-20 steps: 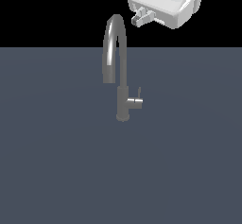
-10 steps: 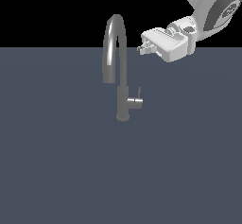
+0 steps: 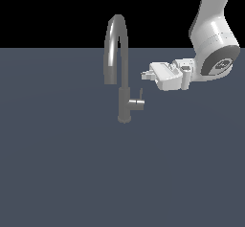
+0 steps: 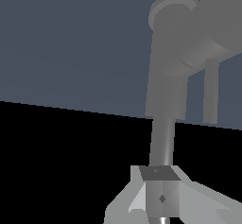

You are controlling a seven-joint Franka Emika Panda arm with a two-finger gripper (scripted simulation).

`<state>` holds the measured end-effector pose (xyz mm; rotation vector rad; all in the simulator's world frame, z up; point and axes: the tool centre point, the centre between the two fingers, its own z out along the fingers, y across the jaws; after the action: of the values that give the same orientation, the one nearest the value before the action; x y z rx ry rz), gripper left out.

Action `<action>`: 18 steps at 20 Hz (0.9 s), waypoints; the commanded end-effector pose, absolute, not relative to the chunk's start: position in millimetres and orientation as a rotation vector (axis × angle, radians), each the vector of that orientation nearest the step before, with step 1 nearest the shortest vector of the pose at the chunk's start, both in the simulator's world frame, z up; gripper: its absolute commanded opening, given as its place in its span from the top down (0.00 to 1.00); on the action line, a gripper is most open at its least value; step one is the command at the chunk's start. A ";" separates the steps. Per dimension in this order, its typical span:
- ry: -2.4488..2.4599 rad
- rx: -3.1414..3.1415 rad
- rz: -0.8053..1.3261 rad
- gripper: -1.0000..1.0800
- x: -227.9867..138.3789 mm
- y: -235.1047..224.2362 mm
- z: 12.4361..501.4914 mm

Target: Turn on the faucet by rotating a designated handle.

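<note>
The faucet (image 3: 116,44) stands upright in the middle of the exterior view, its glossy spout arching over a darker base column. The handle (image 3: 137,104) is a short stub sticking out of the column toward the exterior view's right, with a thin lever (image 3: 141,95) rising from its tip. My gripper (image 3: 144,74) hovers above the handle and to its right, pointing at the spout, apart from both. It is shut on nothing. In the wrist view the closed fingertips (image 4: 161,198) sit close up, with the faucet (image 4: 165,90) and the handle (image 4: 212,34) beyond them.
The faucet stands on a flat dark blue-grey surface (image 3: 62,164) that fills the lower part of the exterior view. My white arm (image 3: 213,34) comes down from the upper right. Behind everything is plain black.
The gripper has come down from level with the spout's top to just above the handle, staying on the faucet's right. More of the arm now shows. The faucet and lever have not moved.
</note>
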<state>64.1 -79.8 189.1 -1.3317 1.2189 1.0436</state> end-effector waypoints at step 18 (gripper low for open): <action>1.284 -1.088 1.091 1.00 65.7 -75.8 137.5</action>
<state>67.0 -76.1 136.7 -1.0881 1.2839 1.0912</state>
